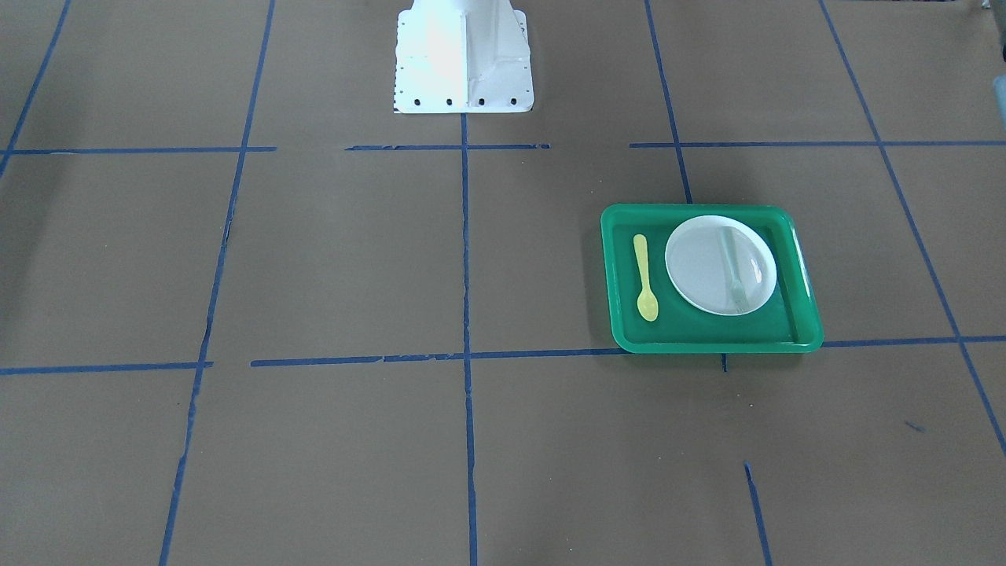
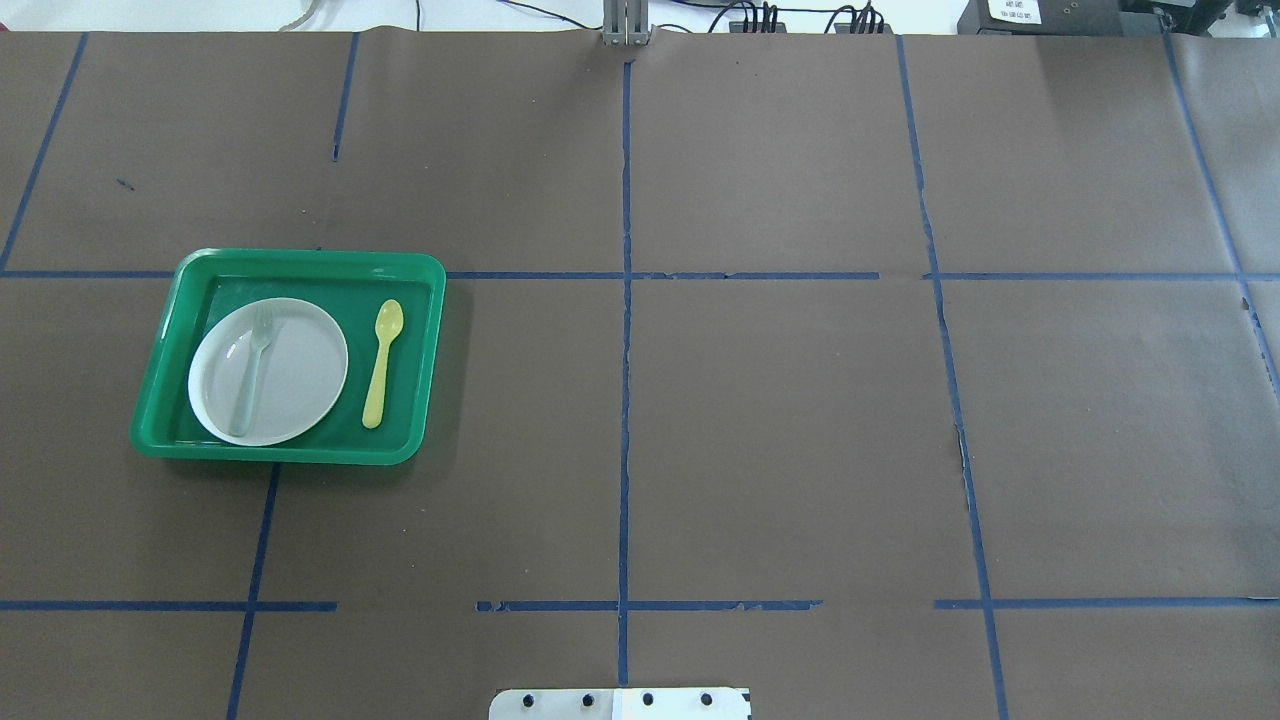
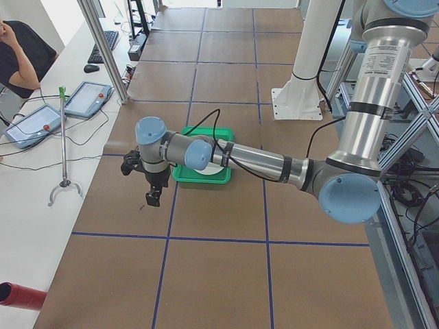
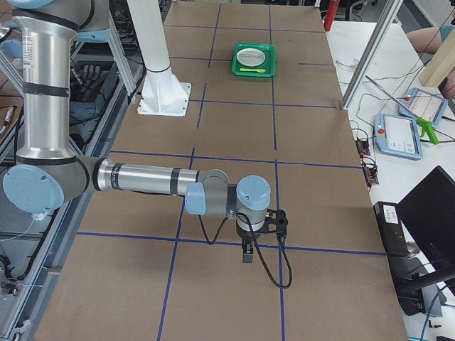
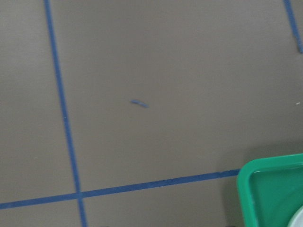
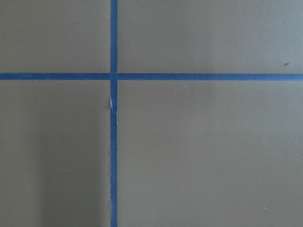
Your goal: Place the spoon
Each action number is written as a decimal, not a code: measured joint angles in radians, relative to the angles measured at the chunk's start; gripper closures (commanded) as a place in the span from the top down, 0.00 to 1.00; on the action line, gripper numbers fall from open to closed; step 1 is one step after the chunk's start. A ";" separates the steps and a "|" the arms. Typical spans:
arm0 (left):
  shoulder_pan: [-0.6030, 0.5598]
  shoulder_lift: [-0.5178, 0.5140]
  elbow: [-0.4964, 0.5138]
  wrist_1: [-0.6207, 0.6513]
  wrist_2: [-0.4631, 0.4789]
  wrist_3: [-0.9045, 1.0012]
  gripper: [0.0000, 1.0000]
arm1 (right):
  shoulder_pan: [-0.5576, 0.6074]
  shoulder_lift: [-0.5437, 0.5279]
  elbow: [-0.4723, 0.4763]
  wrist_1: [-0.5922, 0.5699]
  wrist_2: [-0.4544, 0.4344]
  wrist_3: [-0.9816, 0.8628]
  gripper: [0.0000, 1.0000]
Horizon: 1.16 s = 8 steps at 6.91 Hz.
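The yellow spoon [image 1: 645, 277] lies flat on the green tray [image 1: 707, 344], beside the white plate [image 1: 699, 267], handle toward the robot. A pale fork [image 1: 735, 267] lies on the plate. The overhead view shows the spoon [image 2: 382, 362], the tray [image 2: 280, 455] and the plate [image 2: 300, 380] at the table's left. My left gripper [image 3: 152, 199] hangs above the table just off the tray [image 3: 202, 177], on the side away from the robot; it is open. My right gripper [image 4: 247, 254] hangs far from the tray [image 4: 254, 62]; I cannot tell its state.
The table is brown with a blue tape grid. The white robot base [image 1: 464, 63] stands at the table's robot side. A corner of the tray [image 5: 270, 189] shows in the left wrist view. A side bench with tablets [image 3: 89, 99] and a metal post [image 3: 103, 48] borders the table.
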 measured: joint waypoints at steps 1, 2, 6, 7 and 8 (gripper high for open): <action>-0.059 0.036 0.026 0.002 0.000 0.081 1.00 | 0.000 0.000 0.000 0.000 0.000 0.000 1.00; -0.085 0.067 0.023 0.002 -0.002 0.113 1.00 | 0.000 0.000 0.000 0.000 0.001 0.000 1.00; -0.094 0.178 -0.064 -0.008 -0.051 0.126 1.00 | 0.000 0.000 0.000 0.000 0.000 0.000 1.00; -0.094 0.176 -0.062 -0.005 -0.054 0.127 1.00 | 0.000 0.000 0.000 0.000 0.000 0.000 1.00; -0.093 0.174 -0.059 -0.002 -0.054 0.129 1.00 | 0.000 0.000 0.000 0.000 0.001 0.000 1.00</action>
